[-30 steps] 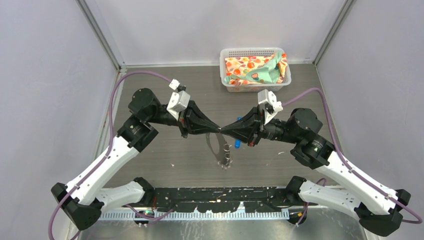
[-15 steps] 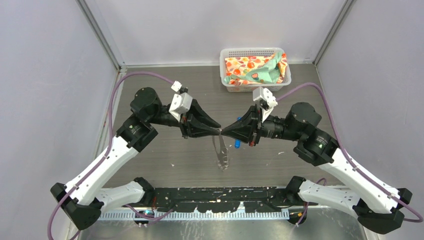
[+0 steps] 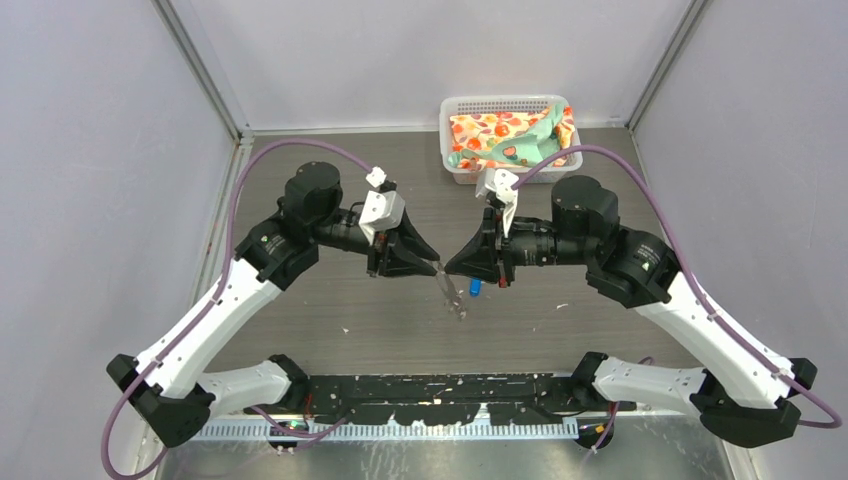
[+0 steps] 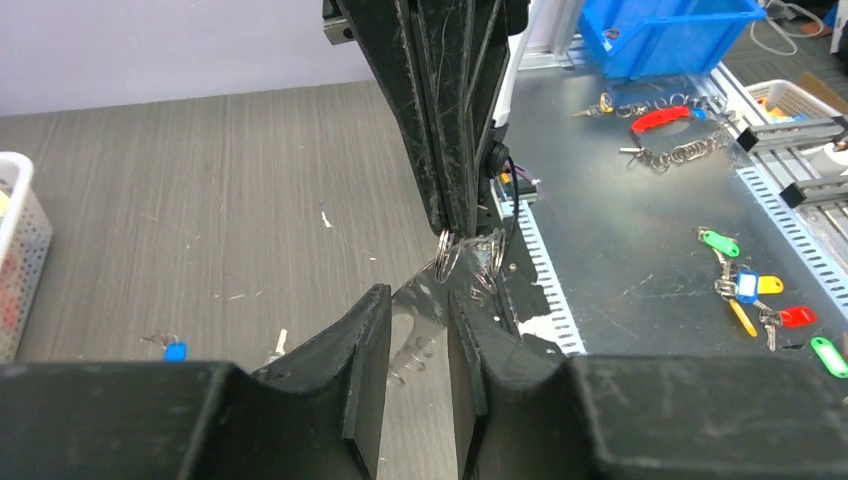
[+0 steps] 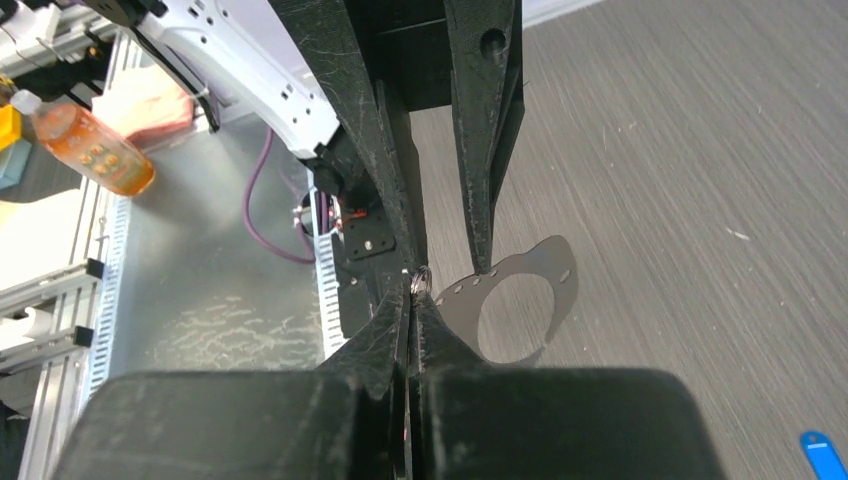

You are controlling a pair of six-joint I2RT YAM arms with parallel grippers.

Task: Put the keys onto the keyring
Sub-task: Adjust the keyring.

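The left arm, at the lower left of the frame, and the right arm, at the lower right, share one build: long white shell links, round black joint housings and chunky black bases. A purple cable arcs along the left arm at the upper left, and a second purple cable runs along the right one. Each wrist bears a white camera mount. The left gripper and right gripper are matte black wedges tapering to thin tips. Close up, the left fingers are scuffed and finely scratched.
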